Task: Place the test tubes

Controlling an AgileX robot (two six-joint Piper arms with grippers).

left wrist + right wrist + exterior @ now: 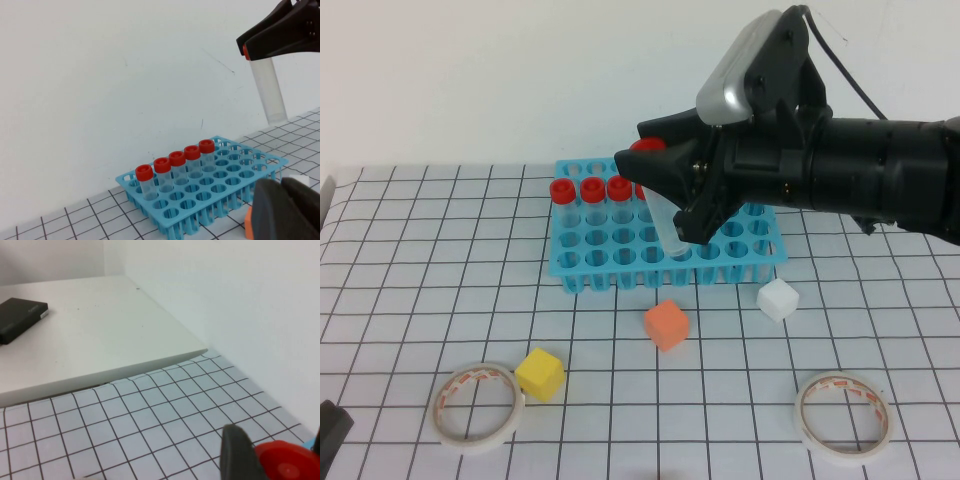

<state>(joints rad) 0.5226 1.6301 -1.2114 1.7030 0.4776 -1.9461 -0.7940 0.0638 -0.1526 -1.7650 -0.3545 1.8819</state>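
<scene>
Right hand (645, 148) pinches a red-capped test tube (670, 228) (slightly tilted), with the blue tube rack (620, 270) below it. Left hand (281, 200) is pressed together, low over the worktop (410, 280), facing the rack.

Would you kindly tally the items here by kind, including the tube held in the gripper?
Test tubes: 6 (five in the rack, one test tube held above it by the right gripper)
Rack: 1
Cubes: 3 (orange, yellow, white)
Tape rolls: 2
Total: 12
Left gripper: shut, empty, near the table's left front.
</scene>
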